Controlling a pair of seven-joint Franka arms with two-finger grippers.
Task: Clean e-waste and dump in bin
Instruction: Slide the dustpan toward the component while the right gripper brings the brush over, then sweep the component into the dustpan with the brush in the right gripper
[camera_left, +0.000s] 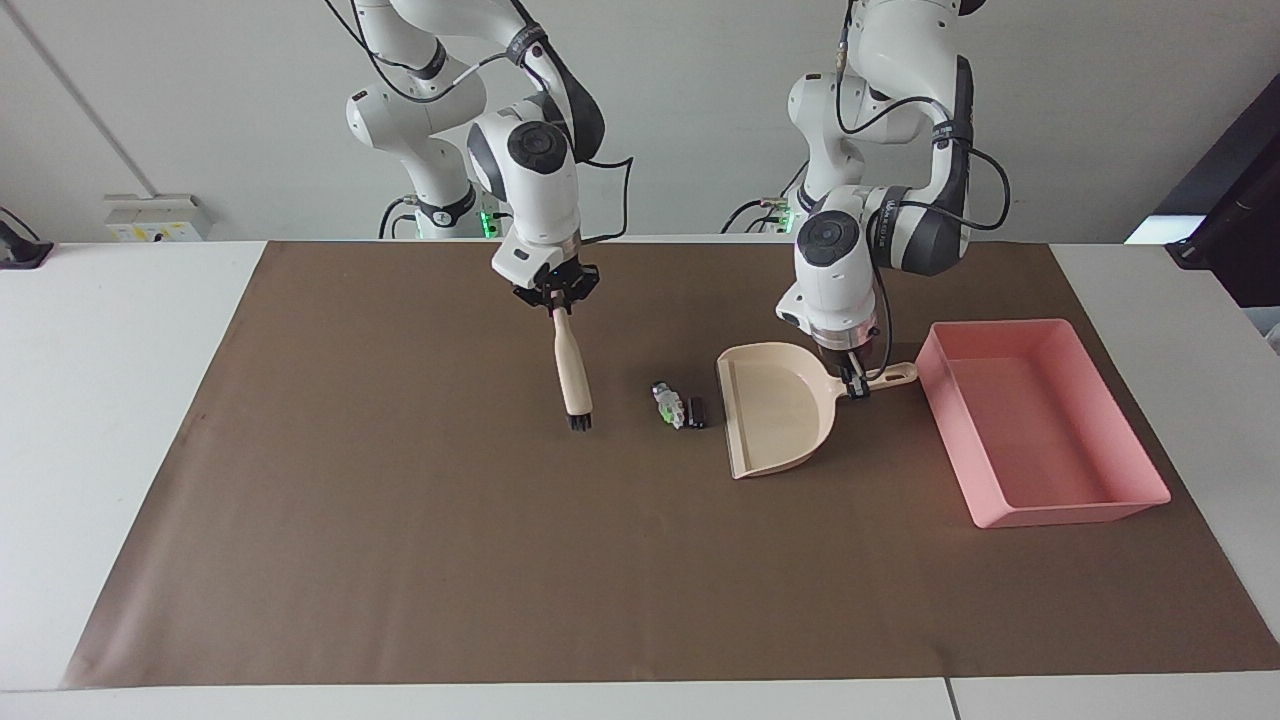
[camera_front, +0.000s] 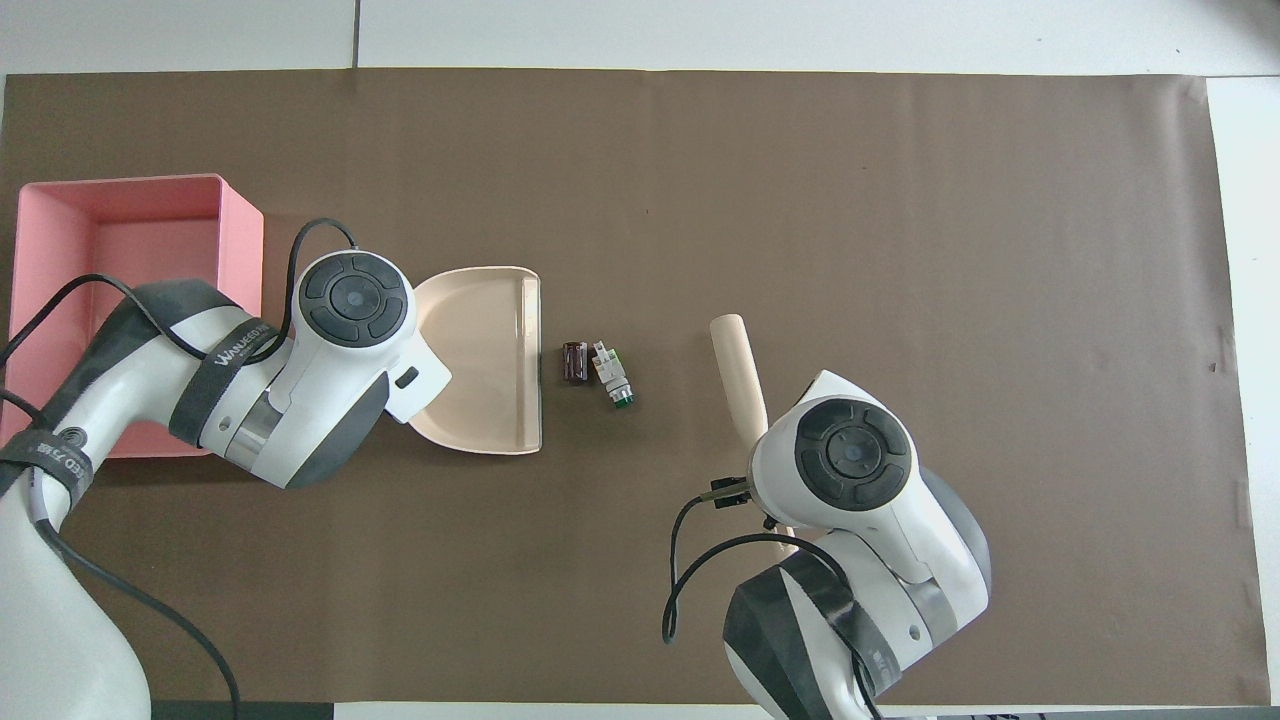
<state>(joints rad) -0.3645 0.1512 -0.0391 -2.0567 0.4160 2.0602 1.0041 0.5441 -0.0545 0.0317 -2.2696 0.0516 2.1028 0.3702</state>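
The e-waste lies mid-mat: a white scrap with green bits (camera_left: 667, 404) (camera_front: 611, 372) touching a dark block (camera_left: 697, 412) (camera_front: 574, 361). My left gripper (camera_left: 855, 385) is shut on the handle of the beige dustpan (camera_left: 775, 420) (camera_front: 490, 360), whose open lip lies just beside the dark block. My right gripper (camera_left: 558, 300) is shut on the handle of a brush (camera_left: 572, 370) (camera_front: 735, 365) that hangs bristles down, close over the mat, beside the scraps toward the right arm's end. The pink bin (camera_left: 1070, 512) (camera_front: 245, 250) stands beside the dustpan, toward the left arm's end.
A brown mat (camera_left: 400, 560) covers most of the white table (camera_left: 100, 400). In the overhead view the left arm's body covers the dustpan's handle and part of the bin.
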